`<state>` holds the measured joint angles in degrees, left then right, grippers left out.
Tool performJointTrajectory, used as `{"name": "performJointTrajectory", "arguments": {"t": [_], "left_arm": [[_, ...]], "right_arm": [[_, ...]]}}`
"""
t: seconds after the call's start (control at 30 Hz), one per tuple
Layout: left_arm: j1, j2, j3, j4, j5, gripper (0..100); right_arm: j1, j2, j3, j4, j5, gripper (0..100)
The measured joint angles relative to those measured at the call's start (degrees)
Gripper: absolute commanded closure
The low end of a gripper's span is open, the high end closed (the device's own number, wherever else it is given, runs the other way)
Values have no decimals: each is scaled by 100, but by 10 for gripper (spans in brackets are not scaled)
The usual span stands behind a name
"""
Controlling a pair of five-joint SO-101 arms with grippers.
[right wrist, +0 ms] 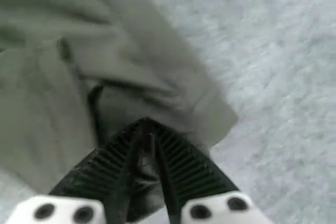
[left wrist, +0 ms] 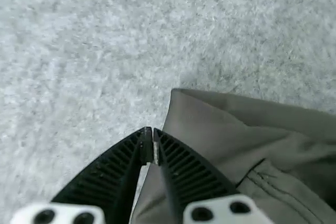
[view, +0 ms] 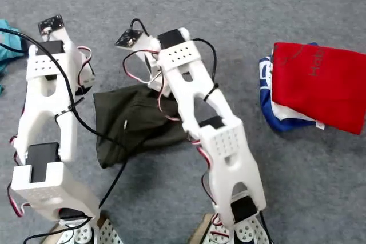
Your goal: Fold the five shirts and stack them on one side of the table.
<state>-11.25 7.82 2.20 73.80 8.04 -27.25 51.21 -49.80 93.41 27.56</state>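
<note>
Far L, a teal cloth (view: 4, 38) is being shown at the edge of the grey table (view: 229, 21). L gripper (left wrist: 152, 142) is being held w/ tips pressed together at the L corner of the olive shirt (view: 134, 121); whether cloth is being pinched can't be told. The shirt is being seen crumpled mid-table btwn both arms. R gripper (right wrist: 147, 129) is being held clamped on a fold of it. Far R, a stack is being topped by a red shirt (view: 320, 87), w/ a white shirt (view: 286, 112) and a blue shirt (view: 267, 107) under.

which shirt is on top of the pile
The red shirt, folded on top of the blue shirt at the table's right; the dark olive shirt lies alone between the arms.
</note>
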Motion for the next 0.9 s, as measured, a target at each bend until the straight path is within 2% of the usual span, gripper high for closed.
{"name": "performJointTrajectory", "arguments": {"t": [0.17, 0.37, 0.7, 0.9], "left_arm": [[44, 0, 563, -747, 0, 981], [105, 0, 1310, -1600, 0, 981], [-1310, 0, 1301, -1758, -123, 981], [-1451, 26, 1354, -2224, -149, 981]], "right_arm": [[352, 941, -1477, 220, 316, 996], [325, 1248, -2752, 774, 431, 996], [-615, 563, -2040, 738, 431, 995], [-738, 563, -2013, 202, 431, 995]]}}
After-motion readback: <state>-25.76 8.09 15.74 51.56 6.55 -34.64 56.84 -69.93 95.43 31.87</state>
